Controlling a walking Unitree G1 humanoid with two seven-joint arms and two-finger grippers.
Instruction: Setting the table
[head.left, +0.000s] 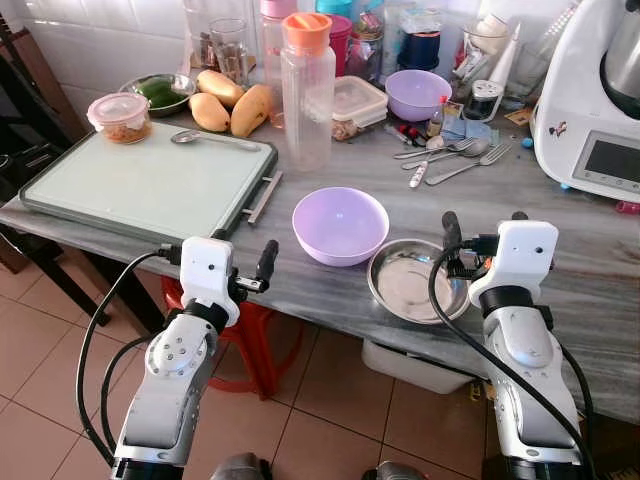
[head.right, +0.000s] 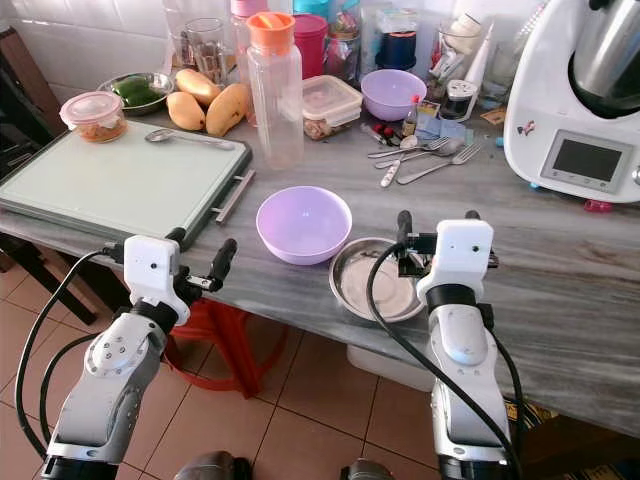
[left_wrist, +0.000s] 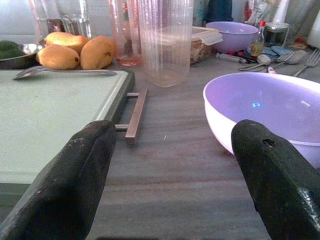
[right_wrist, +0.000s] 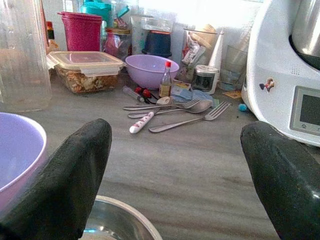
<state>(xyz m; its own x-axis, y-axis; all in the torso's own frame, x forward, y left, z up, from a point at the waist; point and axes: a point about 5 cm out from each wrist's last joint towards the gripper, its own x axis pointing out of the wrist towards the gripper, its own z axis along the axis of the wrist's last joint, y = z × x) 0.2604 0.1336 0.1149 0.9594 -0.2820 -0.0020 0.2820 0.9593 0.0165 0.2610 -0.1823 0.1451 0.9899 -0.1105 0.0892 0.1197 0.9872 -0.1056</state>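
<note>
left gripper (head.left: 243, 256) spread wide at counter edge, beside lilac bowl (head.left: 340, 224) | right gripper (head.left: 484, 232) spread wide over steel dish (head.left: 412, 282) | right wrist view: cutlery (right_wrist: 170, 111) beyond bare counter (right_wrist: 200, 165)

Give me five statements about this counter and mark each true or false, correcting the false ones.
1. The near purple bowl sits beside the steel bowl. True.
2. The left pincer is shut on the purple bowl. False: its fingers are spread open at the counter's edge and hold nothing.
3. A spoon lies on the grey-rimmed tray. True.
4. The orange-capped bottle lies on its side. False: it stands upright.
5. The right pincer is open above the steel bowl's rim, facing the cutlery. True.
</note>
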